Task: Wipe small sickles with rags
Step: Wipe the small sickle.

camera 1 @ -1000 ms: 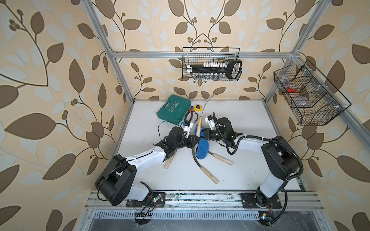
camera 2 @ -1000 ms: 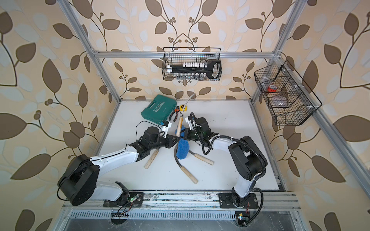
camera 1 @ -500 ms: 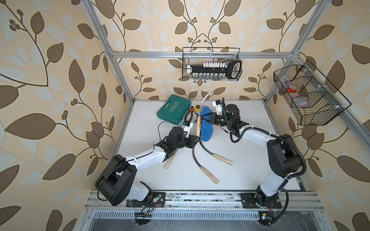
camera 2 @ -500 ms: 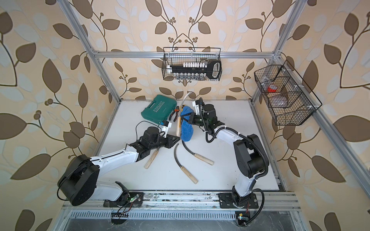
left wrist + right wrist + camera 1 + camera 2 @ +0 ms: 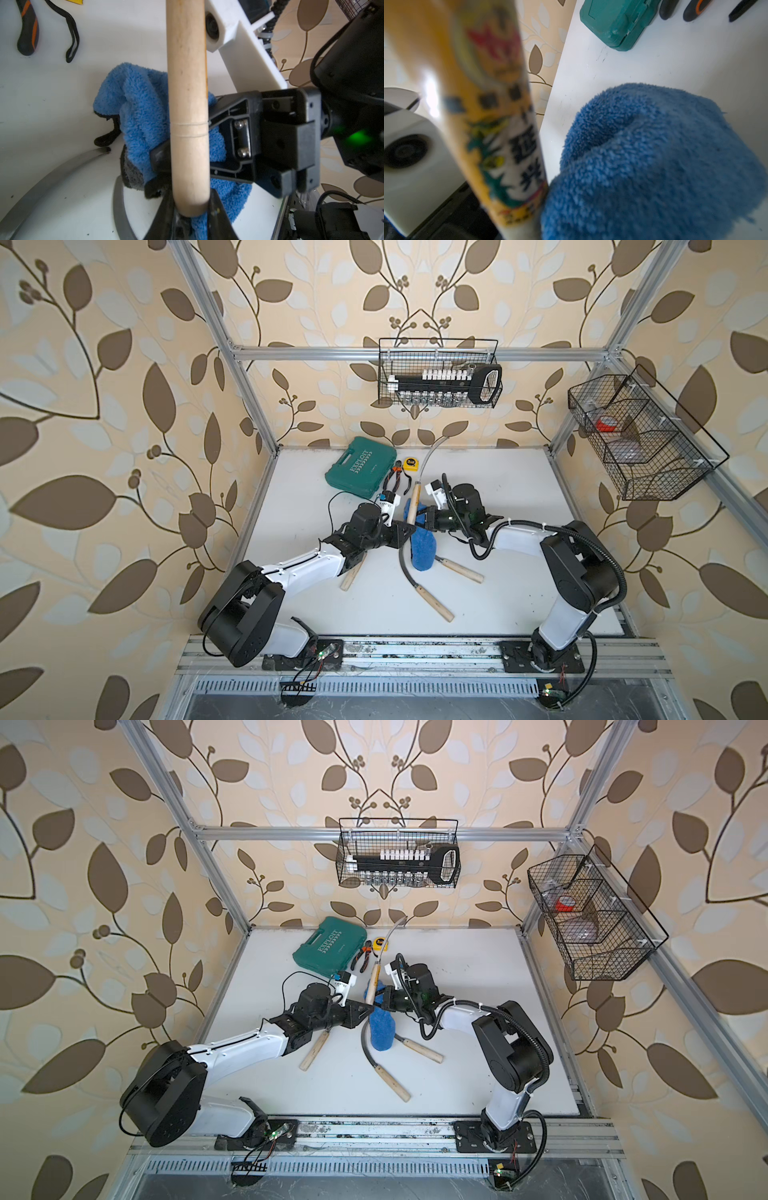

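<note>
One teal case (image 5: 360, 464) sits at the back left of the bench (image 5: 519, 497). One pair of pliers (image 5: 395, 482) lies just beside it, and one yellow tape measure (image 5: 410, 464) comes next along. There are four sickles. Three lie flat. The left sickle (image 5: 351, 576) shows only its handle from under the left arm (image 5: 307, 568). The middle sickle (image 5: 433, 603) has its handle toward the front, and the right sickle (image 5: 461, 571) runs its blade under the rag (image 5: 423, 551). The fourth, the held sickle (image 5: 412, 504), is tilted with its blade rising toward the back wall. The left end effector (image 5: 408, 529) is clamped narrow on the butt of its handle. The one blue rag is pinched tight in the right end effector (image 5: 424, 517), lies against that handle and hangs down over the lying blades. Two wire baskets hang above: the back basket (image 5: 438, 373) on the back wall and the side basket (image 5: 640, 439) on the right wall. The bench is plain white with a few dark marks. Leaf-patterned wallpaper (image 5: 124, 406) and an aluminium frame (image 5: 365, 353) enclose it.
</note>
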Action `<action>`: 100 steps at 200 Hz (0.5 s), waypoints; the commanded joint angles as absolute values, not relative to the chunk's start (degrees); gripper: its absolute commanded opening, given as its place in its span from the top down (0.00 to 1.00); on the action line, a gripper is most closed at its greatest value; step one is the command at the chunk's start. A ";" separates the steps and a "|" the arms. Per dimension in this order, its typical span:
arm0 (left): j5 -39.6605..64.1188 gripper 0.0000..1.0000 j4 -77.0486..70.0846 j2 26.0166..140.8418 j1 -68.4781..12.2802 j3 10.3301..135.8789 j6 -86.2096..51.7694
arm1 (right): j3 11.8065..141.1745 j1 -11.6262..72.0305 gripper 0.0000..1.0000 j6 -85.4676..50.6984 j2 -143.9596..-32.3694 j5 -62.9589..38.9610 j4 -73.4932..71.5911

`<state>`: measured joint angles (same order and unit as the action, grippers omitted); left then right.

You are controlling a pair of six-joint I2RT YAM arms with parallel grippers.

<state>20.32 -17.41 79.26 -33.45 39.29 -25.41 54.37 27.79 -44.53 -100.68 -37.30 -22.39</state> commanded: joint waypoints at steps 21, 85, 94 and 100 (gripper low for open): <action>20.05 1.00 -18.98 79.20 -34.11 41.40 -23.75 | 63.58 22.42 1.00 -45.26 -99.99 -38.98 -22.88; 20.66 1.00 -18.76 80.09 -34.13 42.10 -23.71 | 61.28 22.26 1.00 -45.61 -100.91 -41.17 -25.22; 20.62 1.00 -18.80 80.09 -34.17 42.06 -23.66 | 59.53 22.77 1.00 -45.61 -100.65 -41.38 -25.97; 20.58 1.00 -18.81 80.07 -34.13 42.09 -23.72 | 58.16 23.15 1.00 -45.60 -100.37 -41.41 -26.61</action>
<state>20.43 -17.39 80.14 -33.47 39.79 -25.06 62.52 21.61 -45.21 -100.68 -38.68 -23.68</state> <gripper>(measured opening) 0.221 0.095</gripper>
